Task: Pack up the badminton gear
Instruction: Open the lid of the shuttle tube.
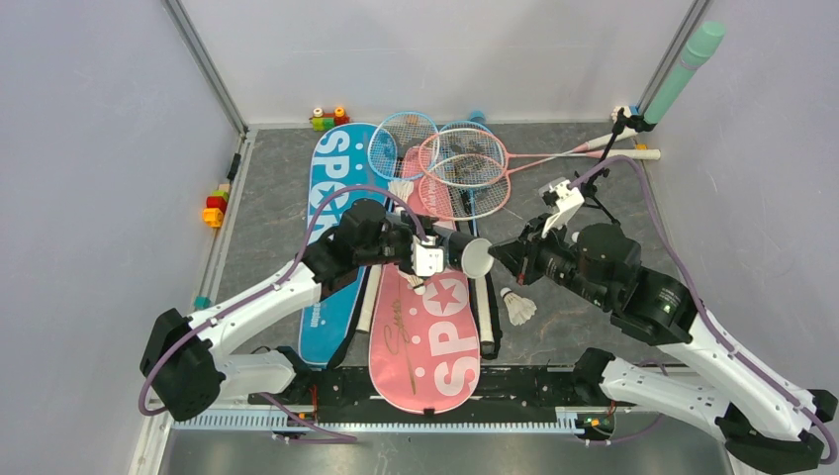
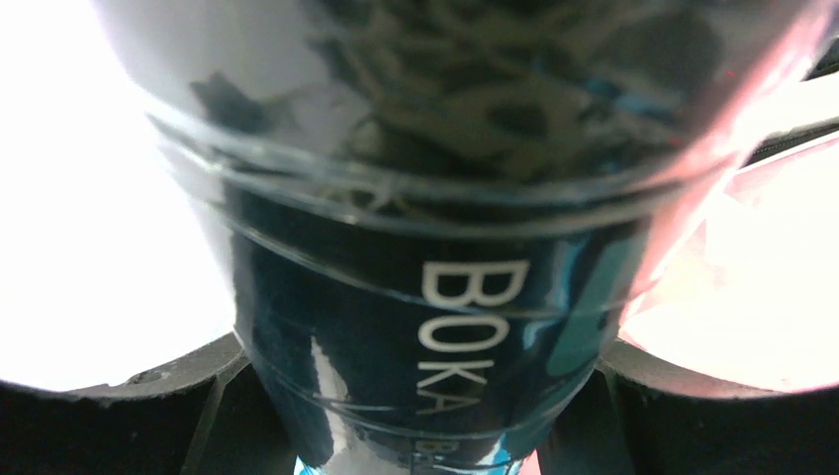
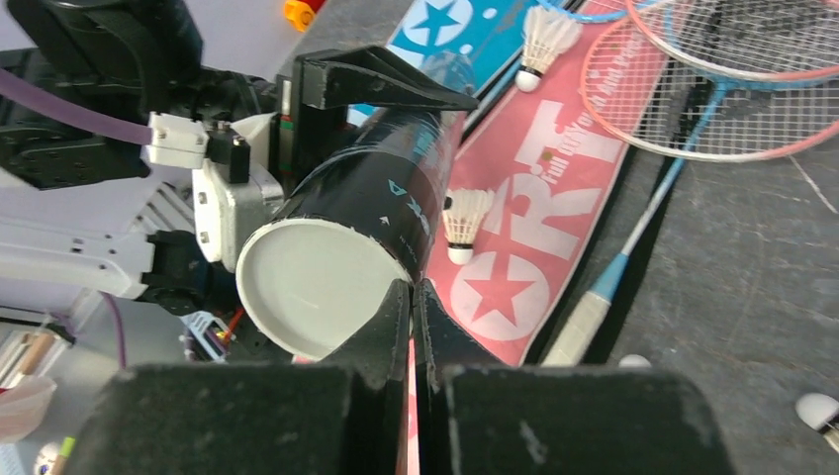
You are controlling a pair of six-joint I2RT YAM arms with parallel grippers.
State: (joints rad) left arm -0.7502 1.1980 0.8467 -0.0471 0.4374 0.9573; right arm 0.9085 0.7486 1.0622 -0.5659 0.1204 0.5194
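- The left hand stands wide, its black fingers clamped round the glossy dark tube, a cylinder held level above the pink bag.
- The tube's round white cap faces the right hand, which is fully closed; its pads meet at the cap's rim, and I cannot tell whether they pinch it.
- A feathered shuttlecock lies on the mottled grey tabletop.

There are two racket bags: one blue bag and one pink bag. Four rackets lie crossed over each other: two blue rackets and two pink rackets. Four shuttlecocks can be counted. There is one dark tube. The toy blocks stand in two small groups, and the number of single blocks cannot be told.
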